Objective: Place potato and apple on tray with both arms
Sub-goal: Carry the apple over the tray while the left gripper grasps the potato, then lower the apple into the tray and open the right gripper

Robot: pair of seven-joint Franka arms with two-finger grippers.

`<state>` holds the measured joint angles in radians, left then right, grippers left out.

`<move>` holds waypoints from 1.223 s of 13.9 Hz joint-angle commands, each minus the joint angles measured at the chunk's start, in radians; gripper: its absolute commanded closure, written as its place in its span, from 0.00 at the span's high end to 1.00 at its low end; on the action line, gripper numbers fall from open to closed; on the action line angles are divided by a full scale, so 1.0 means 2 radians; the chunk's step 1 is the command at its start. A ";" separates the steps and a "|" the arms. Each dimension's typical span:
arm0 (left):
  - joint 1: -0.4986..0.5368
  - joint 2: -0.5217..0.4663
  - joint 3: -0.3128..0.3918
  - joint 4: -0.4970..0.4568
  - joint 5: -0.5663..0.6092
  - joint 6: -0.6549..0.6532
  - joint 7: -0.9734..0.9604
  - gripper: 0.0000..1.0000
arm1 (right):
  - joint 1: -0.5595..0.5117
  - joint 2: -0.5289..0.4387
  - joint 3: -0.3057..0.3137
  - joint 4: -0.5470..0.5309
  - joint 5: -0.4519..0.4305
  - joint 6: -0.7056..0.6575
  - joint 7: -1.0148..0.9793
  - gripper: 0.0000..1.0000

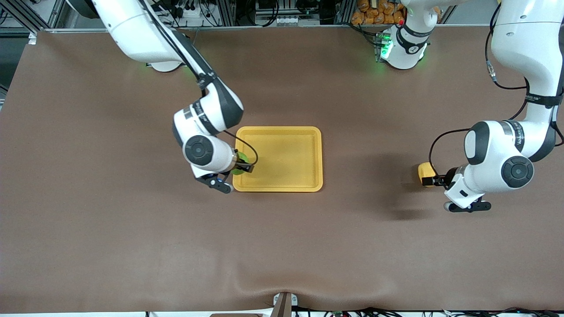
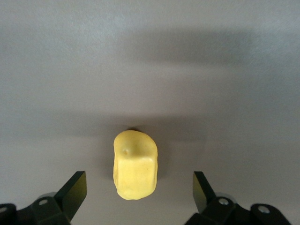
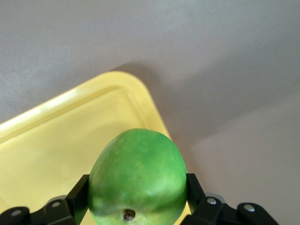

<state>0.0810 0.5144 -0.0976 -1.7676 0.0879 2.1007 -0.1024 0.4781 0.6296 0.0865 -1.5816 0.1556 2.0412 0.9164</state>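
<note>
Showing in the scene: one apple (image 3: 136, 176), one potato (image 2: 135, 164), one yellow tray (image 1: 286, 158), two robot arms, and two grippers, right (image 1: 238, 169) and left (image 1: 434, 180).

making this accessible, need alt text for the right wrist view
The right gripper is shut on a round green apple, holding it over a corner of the shallow yellow plastic tray. Brown table surrounds the tray.

We see two glossy white arms (image 1: 506, 154) with black joint bands, round grey joint caps, looping black cables and black grippers (image 1: 434, 180).
</note>
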 commanded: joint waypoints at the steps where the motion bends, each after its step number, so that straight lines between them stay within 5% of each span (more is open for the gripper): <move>1: 0.004 -0.009 0.000 -0.033 0.006 0.033 -0.007 1.00 | 0.023 0.011 -0.004 0.009 0.008 0.016 0.032 0.00; 8: 0.007 -0.006 0.001 -0.061 0.007 0.061 -0.007 1.00 | 0.032 0.036 -0.005 0.007 0.008 0.042 0.037 0.00; 9: 0.008 -0.005 0.001 -0.063 0.008 0.062 -0.007 1.00 | 0.035 0.040 -0.005 0.006 0.008 0.045 0.037 0.06; 10: 0.008 -0.004 0.002 -0.066 0.008 0.062 -0.007 1.00 | 0.036 0.043 -0.005 0.007 0.008 0.049 0.037 0.19; 11: 0.008 -0.001 0.002 -0.068 0.010 0.062 -0.006 1.00 | 0.036 0.046 -0.005 0.007 0.007 0.050 0.037 0.49; 12: 0.008 0.001 0.002 -0.070 0.016 0.062 -0.007 1.00 | 0.036 0.046 -0.005 0.008 0.007 0.049 0.037 0.99; 17: 0.019 0.010 0.001 -0.070 0.022 0.063 -0.006 1.00 | 0.026 0.037 -0.007 0.038 0.007 0.004 0.032 1.00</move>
<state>0.1064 0.5326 -0.0930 -1.8991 0.1096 2.2098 -0.1024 0.5357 0.7151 0.0760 -1.5526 0.1558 2.1168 0.9767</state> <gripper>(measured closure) 0.000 0.000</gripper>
